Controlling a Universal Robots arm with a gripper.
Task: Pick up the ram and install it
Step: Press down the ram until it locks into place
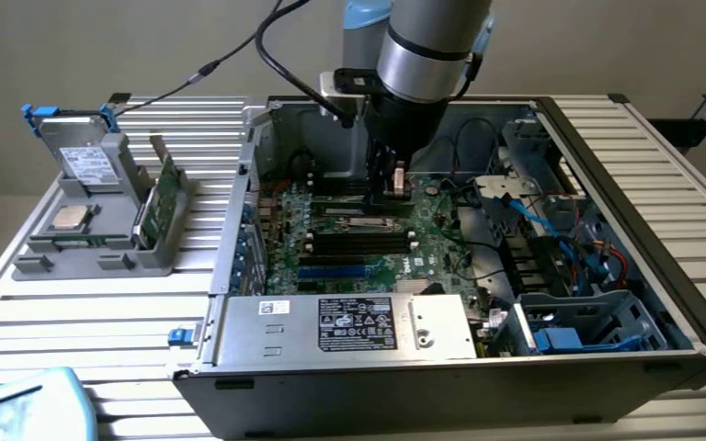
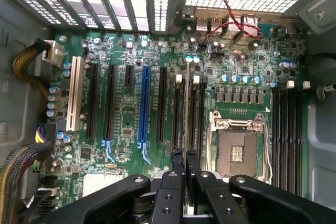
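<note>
Ram [image 2: 187, 103] is clamped edge-on between the narrowly set fingers of the gripper [image 2: 185, 157], lined up along a black memory slot beside the open socket [image 2: 237, 150]; whether it touches the slot cannot be told. The exterior view gives the wider scene. The open case [image 1: 697, 303] lies on a slatted table [image 1: 108, 322] with the motherboard [image 1: 366, 243] on its floor. The arm [image 1: 433, 46] reaches down into the far half, and its bulk hides the grip there. A silver power supply [image 1: 341, 326] lies along the near edge, and blue and red cables [image 1: 574, 230] crowd the exterior view's right. Well apart, at the exterior view's left, a grey holder [image 1: 96, 230] carries a processor [image 1: 71, 218] and an upright green board [image 1: 163, 197]. The wrist view adds the blue slot [image 2: 144, 103] and more black slots [image 2: 286, 129] beyond the socket.
</note>
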